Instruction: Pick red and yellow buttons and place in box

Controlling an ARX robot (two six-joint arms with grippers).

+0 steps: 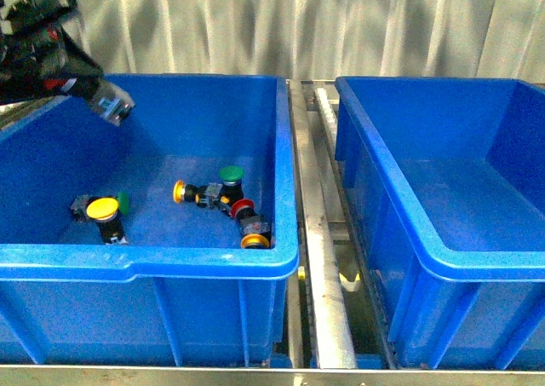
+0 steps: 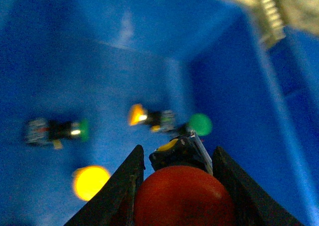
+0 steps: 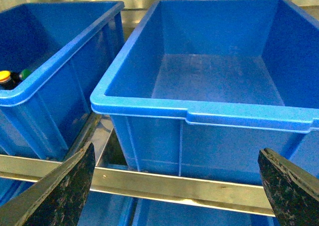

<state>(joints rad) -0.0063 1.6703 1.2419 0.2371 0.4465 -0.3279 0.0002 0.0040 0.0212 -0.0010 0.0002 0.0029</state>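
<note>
Now, left gripper: clamped on red button, raised above left bin, far left corner.
Right gripper: fingers spread wide, holding nothing.
Yellow button: on left bin floor.
Box: just beside left bin.

Black tapered fingers (red-marked arm)

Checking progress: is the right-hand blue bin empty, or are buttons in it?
Empty, as far as shows: the right bin has a bare floor in front and right wrist views. A strip behind its near wall is hidden.
</note>
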